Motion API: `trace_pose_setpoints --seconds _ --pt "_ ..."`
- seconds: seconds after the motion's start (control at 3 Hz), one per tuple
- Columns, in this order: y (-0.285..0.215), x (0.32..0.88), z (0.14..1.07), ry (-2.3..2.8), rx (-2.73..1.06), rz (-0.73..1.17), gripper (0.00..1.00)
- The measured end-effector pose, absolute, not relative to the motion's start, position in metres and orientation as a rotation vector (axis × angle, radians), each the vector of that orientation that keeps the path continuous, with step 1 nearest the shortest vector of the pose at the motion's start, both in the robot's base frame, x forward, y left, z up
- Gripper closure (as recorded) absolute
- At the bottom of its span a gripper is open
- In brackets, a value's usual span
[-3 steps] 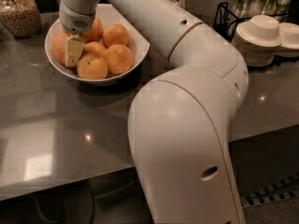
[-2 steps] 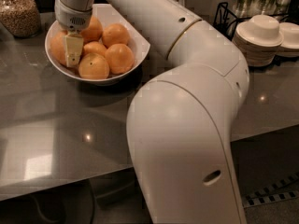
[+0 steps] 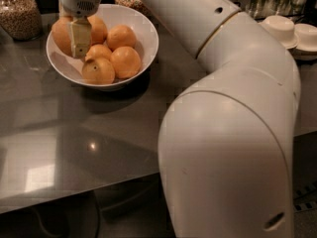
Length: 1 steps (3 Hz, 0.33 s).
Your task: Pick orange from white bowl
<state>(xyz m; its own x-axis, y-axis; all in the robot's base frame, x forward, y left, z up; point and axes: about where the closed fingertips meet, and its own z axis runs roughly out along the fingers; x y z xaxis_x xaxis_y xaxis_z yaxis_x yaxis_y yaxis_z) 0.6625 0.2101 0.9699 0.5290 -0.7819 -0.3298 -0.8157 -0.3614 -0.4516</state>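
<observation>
Orange (image 3: 60,33) is at the left rim of the white bowl (image 3: 147,42), overlapping the rim edge. End effector (image 3: 71,39) is closed on it: one finger (image 3: 79,37) is flat against its right side, the other is hidden behind the fruit. Five more oranges (image 3: 126,62) lie in the bowl. The bowl sits on the grey tabletop (image 3: 74,133).
</observation>
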Motion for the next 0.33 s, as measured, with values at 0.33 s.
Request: trace_pose_setpoints --seconds 0.33 --pt "0.1803 0.6425 0.9999 1.262 -2.097 0.066 1.0"
